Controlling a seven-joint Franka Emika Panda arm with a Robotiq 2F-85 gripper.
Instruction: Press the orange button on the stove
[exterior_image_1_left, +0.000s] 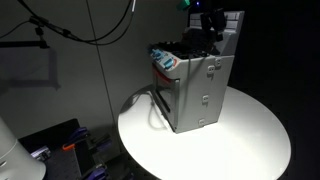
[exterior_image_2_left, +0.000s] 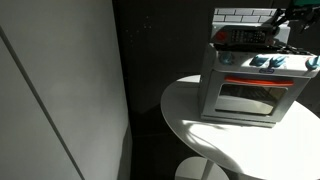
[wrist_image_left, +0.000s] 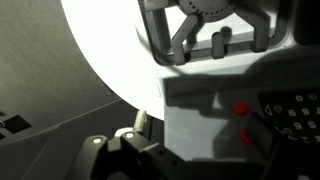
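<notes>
The stove (exterior_image_1_left: 198, 90), judged a light, stiff plastic toy that could skid on the white counter (exterior_image_1_left: 250, 125), stands just below the end effector (exterior_image_1_left: 210, 30), whose finger spacing I cannot tell; it wants a straight downward push on top, no grasp.

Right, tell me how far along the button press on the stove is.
Done: the gripper is positioned above the stove, near its back panel. In hand: it hovers over the top, touching nothing that I can see. Left: the press itself. In the wrist view two reddish buttons lie right by the gripper, and I cannot tell which is the orange one.
</notes>
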